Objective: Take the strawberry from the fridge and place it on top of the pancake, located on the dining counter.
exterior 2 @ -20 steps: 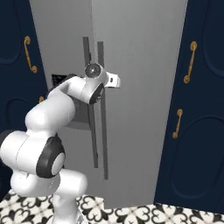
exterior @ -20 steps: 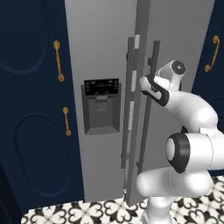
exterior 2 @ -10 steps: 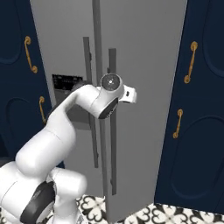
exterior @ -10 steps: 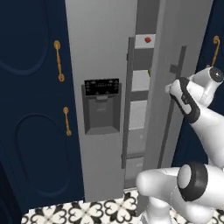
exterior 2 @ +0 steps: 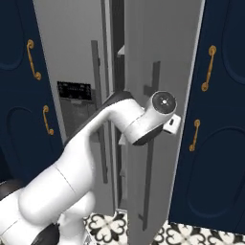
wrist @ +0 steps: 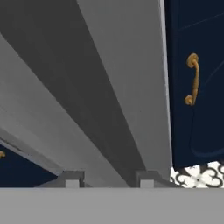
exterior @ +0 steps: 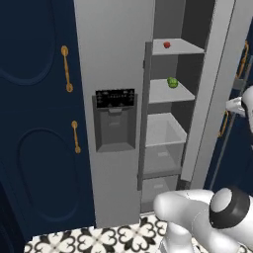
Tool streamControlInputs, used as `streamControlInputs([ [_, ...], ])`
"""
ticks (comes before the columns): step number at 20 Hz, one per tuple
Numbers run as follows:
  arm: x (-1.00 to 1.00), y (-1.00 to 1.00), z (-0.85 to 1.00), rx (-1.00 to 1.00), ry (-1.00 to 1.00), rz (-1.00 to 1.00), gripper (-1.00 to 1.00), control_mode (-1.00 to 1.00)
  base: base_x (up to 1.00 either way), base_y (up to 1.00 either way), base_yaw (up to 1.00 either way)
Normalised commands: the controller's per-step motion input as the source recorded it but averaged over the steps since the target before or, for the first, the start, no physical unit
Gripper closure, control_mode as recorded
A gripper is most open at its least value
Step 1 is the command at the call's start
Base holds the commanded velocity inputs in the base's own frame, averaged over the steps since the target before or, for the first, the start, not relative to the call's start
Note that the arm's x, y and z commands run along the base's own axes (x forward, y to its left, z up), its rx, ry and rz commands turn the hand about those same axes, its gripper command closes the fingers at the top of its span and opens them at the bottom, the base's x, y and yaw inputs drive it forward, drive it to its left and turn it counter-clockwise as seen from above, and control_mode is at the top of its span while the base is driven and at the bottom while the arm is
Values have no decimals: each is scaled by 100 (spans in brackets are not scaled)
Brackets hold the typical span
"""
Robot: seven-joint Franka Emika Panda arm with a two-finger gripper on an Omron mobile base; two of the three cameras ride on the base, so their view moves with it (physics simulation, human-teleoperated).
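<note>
The white two-finger gripper is clamping narrow on the long dark bar handle of the tall grey fridge, holding its right door swung open. Further in, the tiny red strawberry is sitting on the top pale shelf, and a green rounded fruit is lying one shelf down. Navy cabinets with gold handles are flanking it all.

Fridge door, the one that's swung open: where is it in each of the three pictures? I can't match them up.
Left base view: open fridge door seen edge-on at the right, beside the shelves.
Right base view: open fridge door in the middle, outer face toward us, behind the arm.
Hand view: open fridge door slants across, its dark bar handle running down between the gripper tips.
Shared landmark: the gold handle on the navy cabinet right of the door.
</note>
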Motion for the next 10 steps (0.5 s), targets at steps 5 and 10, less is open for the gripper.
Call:
streamControlInputs([
  [5, -98, 0, 29, -3, -1, -13, -100, -100, 0, 0, 0],
  [10, 28, 93, 5, -67, 49, 9, -100, -100, 0, 0, 0],
])
